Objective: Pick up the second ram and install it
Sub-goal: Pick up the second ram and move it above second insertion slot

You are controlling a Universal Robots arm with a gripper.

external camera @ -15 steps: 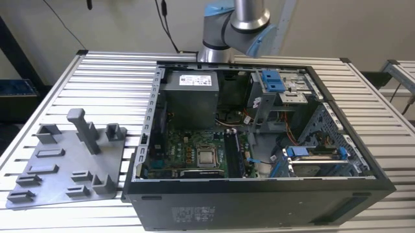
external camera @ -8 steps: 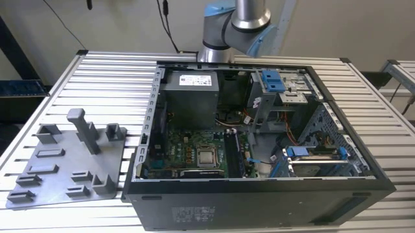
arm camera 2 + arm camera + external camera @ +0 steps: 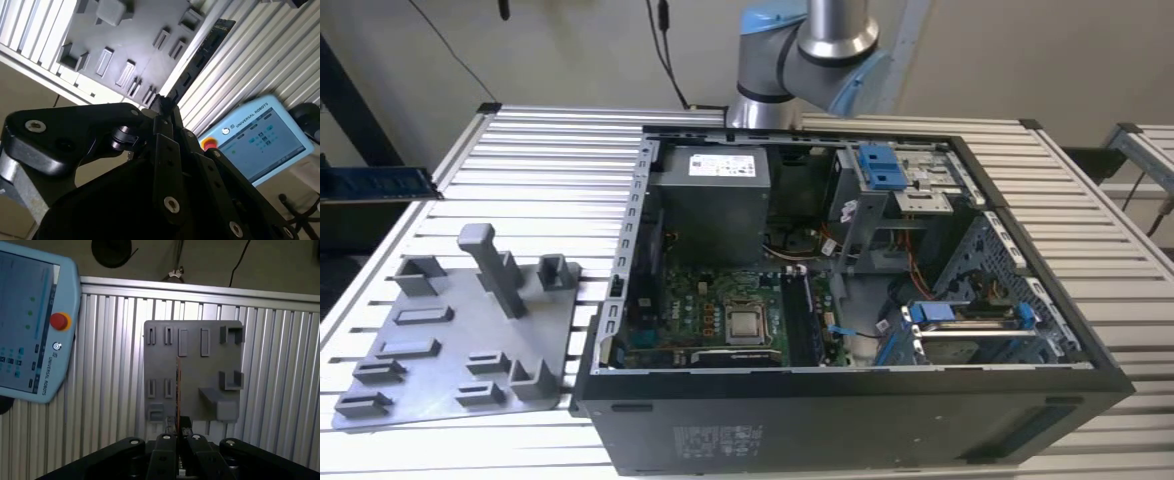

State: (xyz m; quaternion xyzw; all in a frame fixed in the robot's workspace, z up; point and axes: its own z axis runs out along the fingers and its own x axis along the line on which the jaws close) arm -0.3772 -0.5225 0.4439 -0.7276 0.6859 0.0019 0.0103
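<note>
Gripper (image 3: 162,105) is clenched on one end of the second ram (image 3: 202,52), which projects straight ahead of the fingertips, with the grey tray (image 3: 135,30) beyond it. Risk: the end-only hold may let the stick pivot or slip, so it would meet its slot skewed.

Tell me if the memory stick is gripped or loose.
Gripped: in both wrist views the gripper pinches one end of the memory stick.

Pendant (image 3: 30,325) cropped; ram (image 3: 199,59) btm hidden
</note>
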